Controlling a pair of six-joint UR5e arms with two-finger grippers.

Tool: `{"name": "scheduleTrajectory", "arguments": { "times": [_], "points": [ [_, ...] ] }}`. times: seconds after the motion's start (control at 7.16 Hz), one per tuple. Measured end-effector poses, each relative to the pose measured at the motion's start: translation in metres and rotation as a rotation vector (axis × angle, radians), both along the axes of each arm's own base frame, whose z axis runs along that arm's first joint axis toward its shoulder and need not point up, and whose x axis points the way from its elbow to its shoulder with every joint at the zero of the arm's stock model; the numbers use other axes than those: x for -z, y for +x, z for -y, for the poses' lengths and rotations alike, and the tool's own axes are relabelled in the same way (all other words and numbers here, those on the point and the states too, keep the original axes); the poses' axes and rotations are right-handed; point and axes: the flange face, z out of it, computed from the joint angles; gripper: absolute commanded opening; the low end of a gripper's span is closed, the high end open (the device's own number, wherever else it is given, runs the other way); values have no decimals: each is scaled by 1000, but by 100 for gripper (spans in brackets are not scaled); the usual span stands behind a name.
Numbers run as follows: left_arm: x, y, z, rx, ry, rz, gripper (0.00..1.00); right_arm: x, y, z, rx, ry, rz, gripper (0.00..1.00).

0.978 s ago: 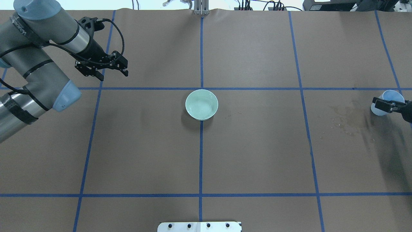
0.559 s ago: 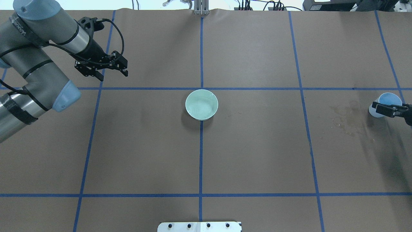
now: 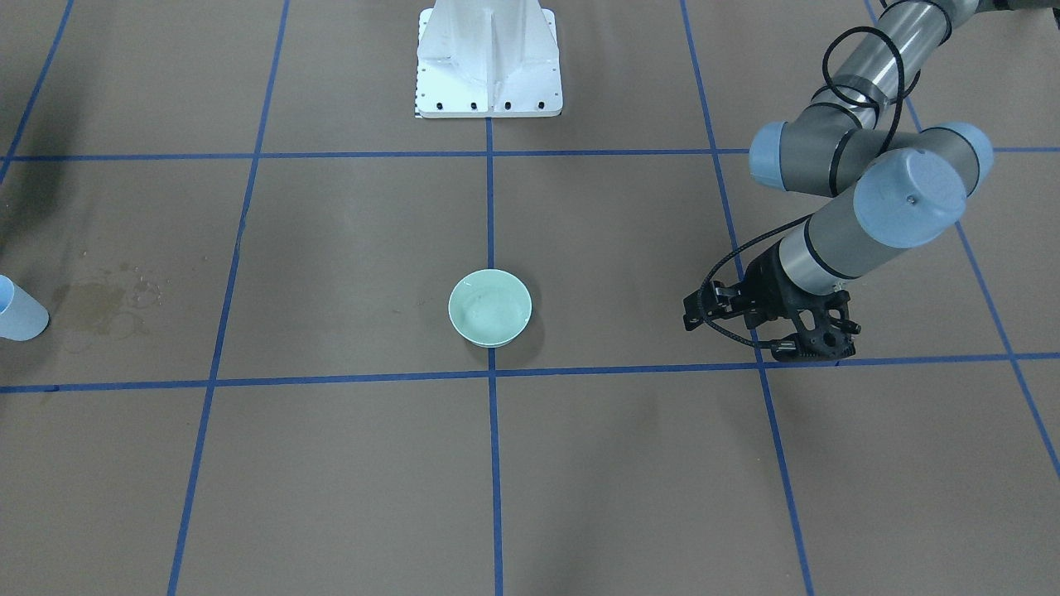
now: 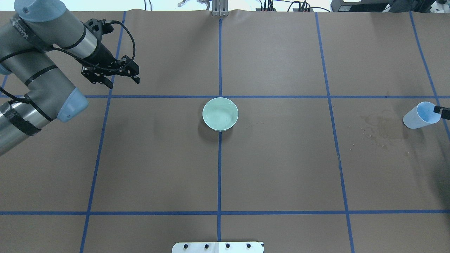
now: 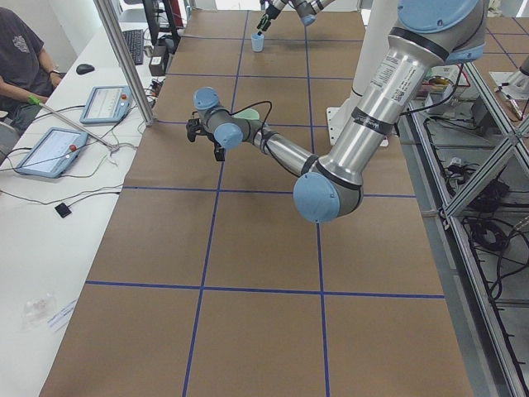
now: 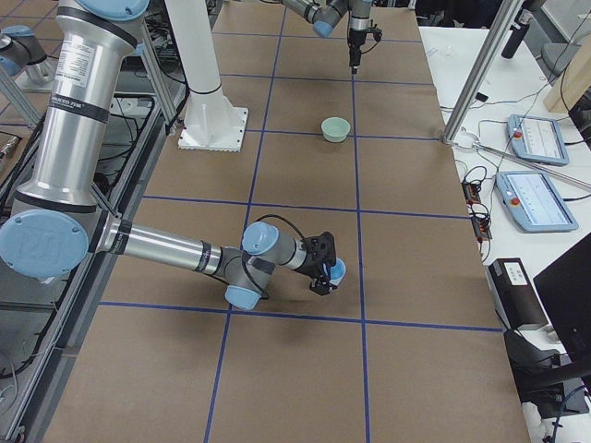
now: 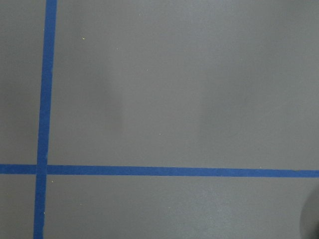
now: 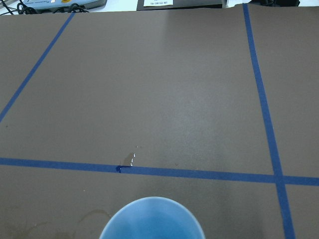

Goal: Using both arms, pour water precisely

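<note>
A light-blue cup (image 4: 418,117) stands at the table's far right, also at the front view's left edge (image 3: 18,314) and the bottom of the right wrist view (image 8: 152,221). One fingertip of my right gripper (image 4: 442,112) shows at the frame edge by the cup's rim, off its body, so the gripper is open. A pale green bowl (image 4: 220,114) sits at the table's centre (image 3: 489,306). My left gripper (image 4: 123,83) hangs open and empty over the far left (image 3: 749,335). Water shows as small glints (image 8: 132,158) by the blue tape and a dark stain near the cup.
A dark wet stain (image 4: 381,128) marks the brown paper left of the cup (image 3: 99,302). The white pedestal (image 3: 489,58) stands at the robot's side. Blue tape lines cross the table. Tablets and a seated person (image 5: 21,50) are beyond the far edge.
My right gripper has drawn back to the right, off the blue cup, which stays standing in place. My left arm has barely moved.
</note>
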Motion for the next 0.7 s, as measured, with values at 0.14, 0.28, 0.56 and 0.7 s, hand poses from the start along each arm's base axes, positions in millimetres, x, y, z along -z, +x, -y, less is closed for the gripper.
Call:
{"name": "scheduleTrajectory", "arguments": {
  "times": [0.14,0.28,0.56,0.7],
  "points": [
    [6,4,0,1,-13,9,100,6,19,13,20,-10,3,100],
    [22,15,2,5,-29,30,100,16,36,34,49,-32,6,100],
    [81,69,-13,12,-31,61,100,19,79,59,153,-64,-50,100],
    [109,110,-33,10,-16,70,100,17,101,69,219,-79,-77,100]
  ]
}}
